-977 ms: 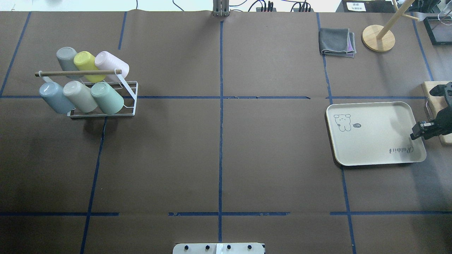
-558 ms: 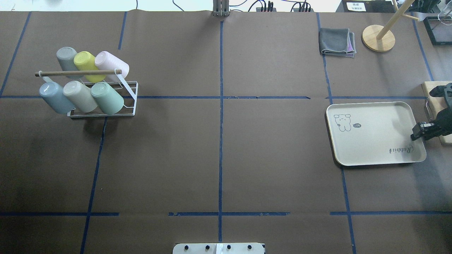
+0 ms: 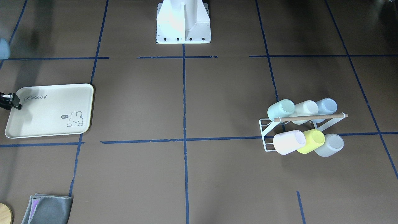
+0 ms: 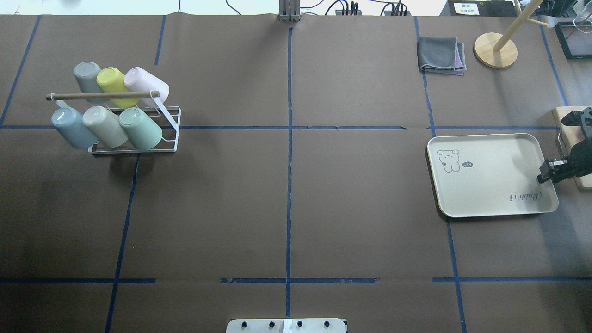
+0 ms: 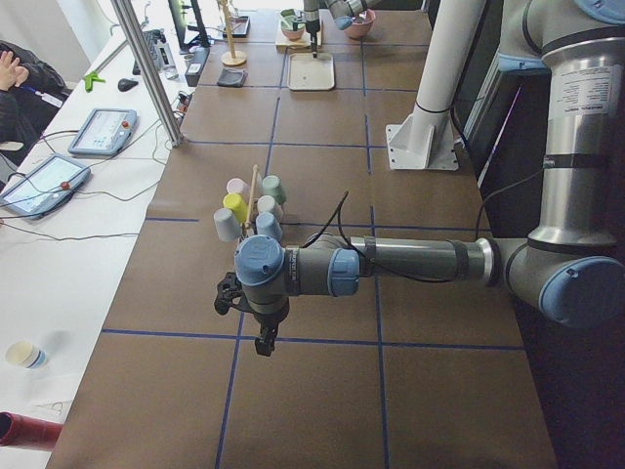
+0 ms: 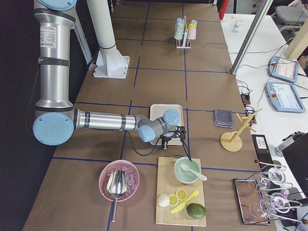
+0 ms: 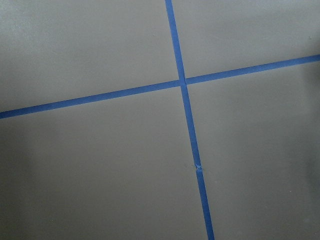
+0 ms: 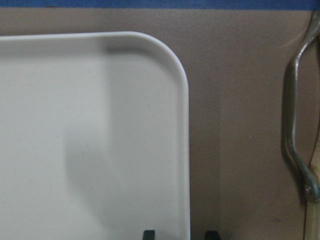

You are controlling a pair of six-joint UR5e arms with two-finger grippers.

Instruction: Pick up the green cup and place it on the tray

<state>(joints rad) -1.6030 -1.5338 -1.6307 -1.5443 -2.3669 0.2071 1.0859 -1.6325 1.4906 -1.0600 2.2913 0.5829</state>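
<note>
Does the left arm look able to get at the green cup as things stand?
Probably yes. The green cup sits on the rack, ending the row nearest the robot, bare table before it; the left gripper hangs nearby.

The left arm and right arm are formed of silver tubes and pale blue caps. The right gripper is finished black.

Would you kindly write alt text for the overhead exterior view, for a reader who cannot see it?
The green cup sits tilted among five other cups on a white rack at left; the empty cream tray lies at right, the right gripper at its edge.
</note>
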